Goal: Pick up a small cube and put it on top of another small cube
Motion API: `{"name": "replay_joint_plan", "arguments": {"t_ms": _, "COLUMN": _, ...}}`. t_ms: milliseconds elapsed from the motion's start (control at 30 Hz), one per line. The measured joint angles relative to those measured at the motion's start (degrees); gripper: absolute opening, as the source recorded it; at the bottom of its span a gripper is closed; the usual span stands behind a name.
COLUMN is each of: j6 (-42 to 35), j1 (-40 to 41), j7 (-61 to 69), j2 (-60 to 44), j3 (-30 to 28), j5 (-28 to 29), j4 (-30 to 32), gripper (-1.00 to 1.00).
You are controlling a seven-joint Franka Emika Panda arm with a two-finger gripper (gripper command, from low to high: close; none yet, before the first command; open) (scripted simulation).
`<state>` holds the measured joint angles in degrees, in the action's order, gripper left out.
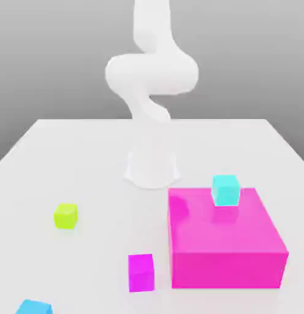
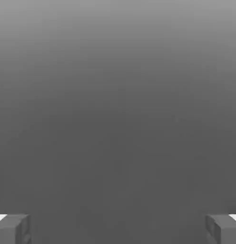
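Note:
The small magenta cube (image 1: 141, 271) sits on the white table near the front, just to the exterior view's left of a big magenta block (image 1: 223, 240). The small lime cube (image 1: 65, 216) rests alone farther toward the exterior view's left. In the hand view my gripper (image 2: 118, 229) stands open, its two grey fingertips (image 2: 13, 228) far apart with nothing between them, facing plain grey background. The white arm (image 1: 151, 80) rises from its base at the table's middle back.
A cyan cube (image 1: 225, 189) lies on top of the big magenta block near its back edge. A blue cube (image 1: 33, 307) shows at the front edge on the exterior view's left. The white table (image 1: 87, 159) stretches wide around the arm's base (image 1: 152, 168).

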<state>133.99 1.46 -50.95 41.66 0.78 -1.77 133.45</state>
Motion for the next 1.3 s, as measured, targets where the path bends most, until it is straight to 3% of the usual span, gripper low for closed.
{"name": "replay_joint_plan", "arguments": {"t_ms": 300, "j6": 7.95, "j1": 5.0, "j7": -19.99, "j2": -15.16, "j3": 4.11, "j5": -4.69, "j4": 6.05, "gripper": 0.0}}
{"name": "replay_joint_plan", "arguments": {"t_ms": 567, "j6": 15.06, "j1": 9.13, "j7": -39.96, "j2": -28.38, "j3": 8.37, "j5": -5.24, "j4": 11.37, "gripper": 0.0}}
{"name": "replay_joint_plan", "arguments": {"t_ms": 833, "j6": 22.36, "j1": 11.45, "j7": -63.98, "j2": -41.76, "j3": 9.63, "j5": -0.13, "j4": 16.78, "gripper": 0.0}}
{"name": "replay_joint_plan", "arguments": {"t_ms": 967, "j6": 26.19, "j1": 10.25, "j7": -76.26, "j2": -48.59, "j3": 7.29, "j5": 4.21, "j4": 19.02, "gripper": 0.0}}
{"name": "replay_joint_plan", "arguments": {"t_ms": 1133, "j6": 34.13, "j1": 6.98, "j7": -80.29, "j2": -58.71, "j3": 3.28, "j5": 7.59, "j4": 17.69, "gripper": 0.0}}
{"name": "replay_joint_plan", "arguments": {"t_ms": 1167, "j6": 35.57, "j1": 6.49, "j7": -80.62, "j2": -60.46, "j3": 2.7, "j5": 7.94, "j4": 17.38, "gripper": -1.0}}
{"name": "replay_joint_plan", "arguments": {"t_ms": 1300, "j6": 35.69, "j1": 6.49, "j7": -80.62, "j2": -60.47, "j3": 2.7, "j5": 7.94, "j4": 17.38, "gripper": -1.0}}
